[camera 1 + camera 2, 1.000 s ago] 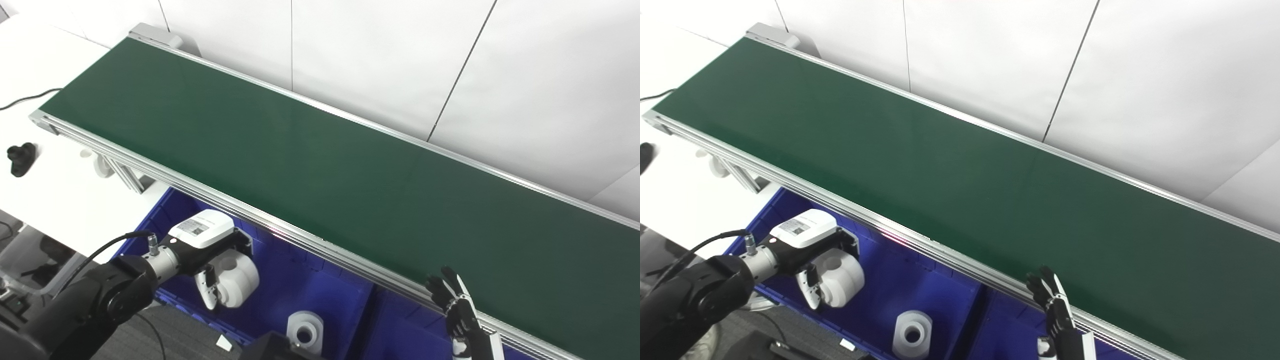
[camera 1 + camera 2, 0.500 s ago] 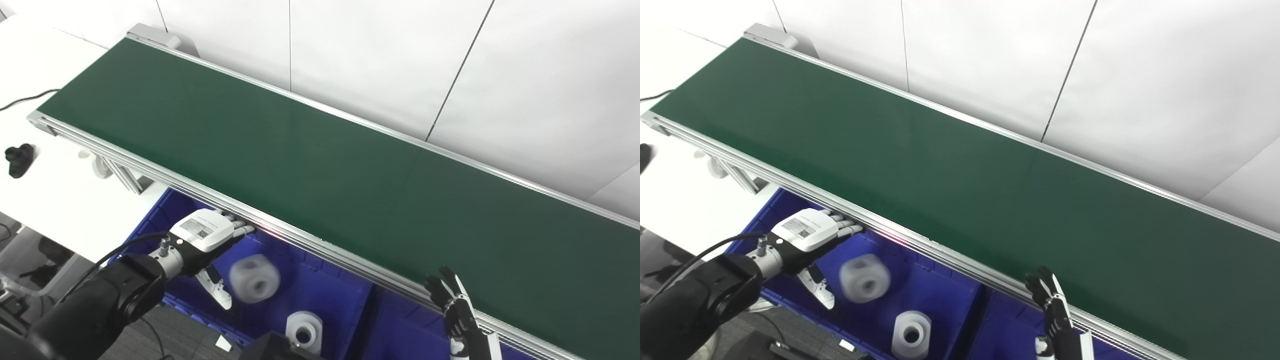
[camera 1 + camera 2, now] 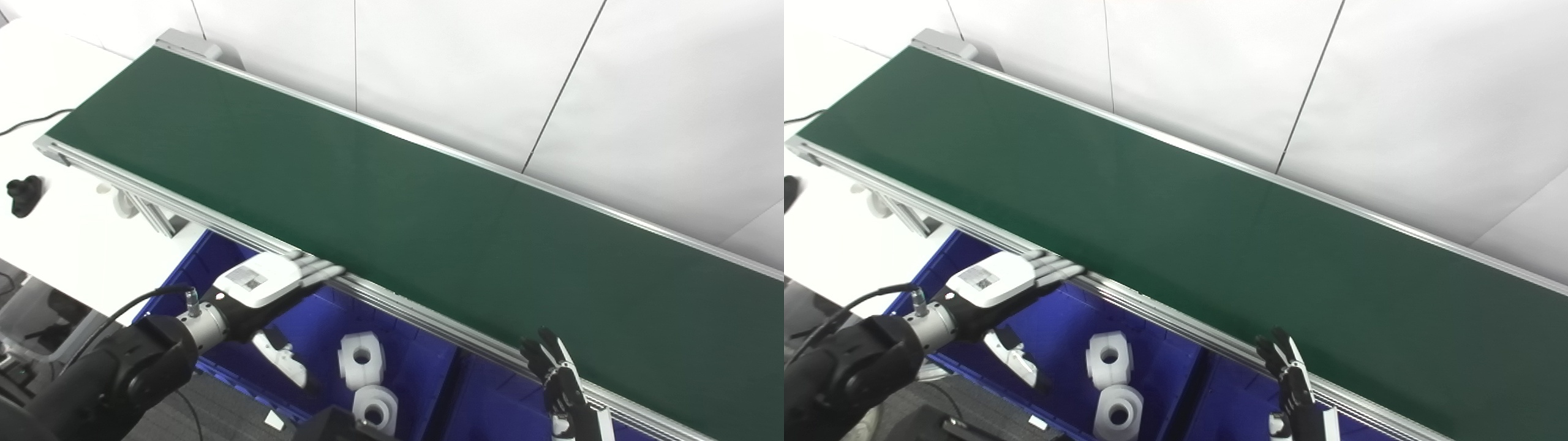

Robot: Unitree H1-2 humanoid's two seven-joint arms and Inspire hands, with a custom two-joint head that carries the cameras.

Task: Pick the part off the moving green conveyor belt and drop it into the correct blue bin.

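A white part (image 3: pixel 361 359) with a round hole lies in the blue bin (image 3: pixel 306 318) below the conveyor, touching a second white part (image 3: pixel 375 405) just in front of it. My left hand (image 3: pixel 269 283) hovers open above the bin's left side, fingers stretched toward the conveyor's front rail, holding nothing. My right hand (image 3: pixel 554 373) stands at the lower right by the rail, fingers spread, empty. The green belt (image 3: pixel 392 202) carries no part in view.
The aluminium front rail (image 3: pixel 429 315) runs diagonally across the bin's far side. A second blue bin (image 3: pixel 502 404) sits to the right. A small black object (image 3: pixel 23 193) lies on the white table at the far left.
My left hand opened and let go of the white part, which fell into the blue bin and came to rest against the other part. The hand then rose toward the rail. The right hand stayed put.
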